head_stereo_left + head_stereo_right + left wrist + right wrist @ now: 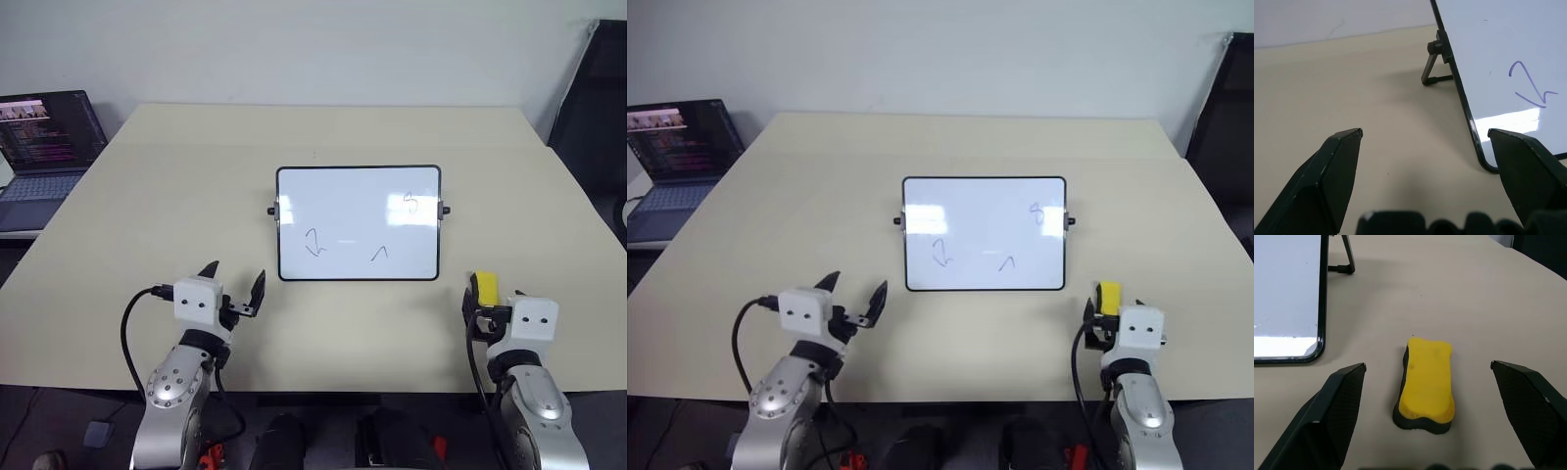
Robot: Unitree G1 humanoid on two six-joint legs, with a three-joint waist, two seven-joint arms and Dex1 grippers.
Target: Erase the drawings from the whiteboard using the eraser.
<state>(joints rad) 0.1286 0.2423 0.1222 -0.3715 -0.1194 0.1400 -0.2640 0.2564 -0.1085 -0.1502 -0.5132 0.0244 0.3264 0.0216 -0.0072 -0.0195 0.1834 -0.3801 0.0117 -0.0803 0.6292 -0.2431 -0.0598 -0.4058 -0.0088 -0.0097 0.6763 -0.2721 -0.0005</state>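
Right gripper (1427, 418): two black fingers spread wide, pointing level and forward low over the worktop, nothing pinched; the eraser lies between the fingers with a gap on each side.
Left gripper (235, 286): two black fingers spread apart, empty, pointing level and forward toward the near left corner of the board, short of it.
Arm pose: both forearms reach forward side by side from the near edge of the worktop, left one on the left, right one on the right, well apart.
Eraser (1426, 382): one small block, bright yellow top on a black base, lying flat on the worktop just beyond the board's near right corner, apart from the frame.
Whiteboard (359, 223): one small glossy white rectangular board with a thin black frame and rounded corners, one small black knob at each short side, propped on a black stand near the middle of the worktop.
Drawings: three thin dark squiggles on the board, one at lower left (314, 243), one at lower middle (379, 254), one at upper right (411, 204).
Worktop (176, 196): one broad beige table.
Laptop (44, 147): one open dark laptop with a lit screen, beside the worktop's far left corner.
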